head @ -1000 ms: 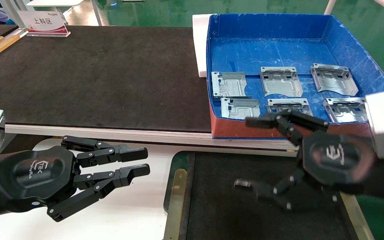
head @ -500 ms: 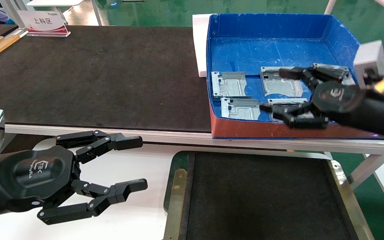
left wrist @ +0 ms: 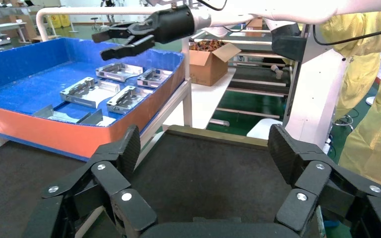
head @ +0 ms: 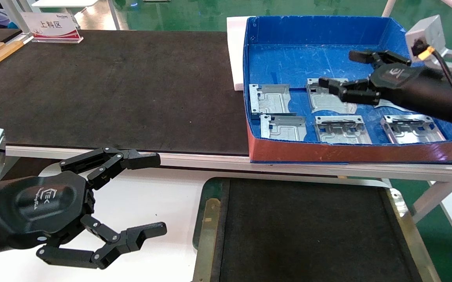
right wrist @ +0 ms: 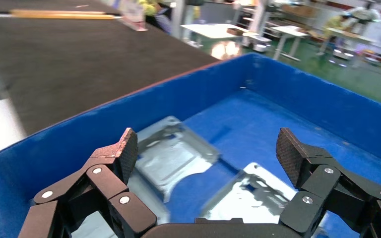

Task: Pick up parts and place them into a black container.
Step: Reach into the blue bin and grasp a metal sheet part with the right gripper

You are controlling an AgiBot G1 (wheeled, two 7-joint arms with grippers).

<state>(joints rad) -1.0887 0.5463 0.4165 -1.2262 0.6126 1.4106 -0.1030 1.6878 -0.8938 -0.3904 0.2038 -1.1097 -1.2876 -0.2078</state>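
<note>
**Six plates in the blue box, both hands open**

Six parts lie in the blue box (head: 288,58) on the tabletop (head: 112,90), in two rows of three. The rear row holds one part (head: 269,100) at the left end, a second (head: 324,102) in the middle and a third mostly hidden under the right arm, with only a sliver of its edge showing. The front row holds a part (head: 283,127) at the left, another (head: 341,129) in the middle and one (head: 412,129) at the right. None is gripped.

The right hand (head: 343,70) reaches into the box from the right side and hangs over the rear row, its fingers spread wide and empty; one fingertip is above the middle rear part, the other over bare blue floor farther back. Its wrist view looks down between the open fingers (right wrist: 116,153) at two plates on the blue floor.

The left hand (head: 151,196) is low at the near left, over a white surface, just beside the black container (head: 210,219); its fingers are also wide apart and hold nothing. The container, with green rim and brass-coloured strip, sits in front of the tabletop, below the blue box, and its black floor carries no parts. A white sign (head: 55,26) stands at the far left of the tabletop.
</note>
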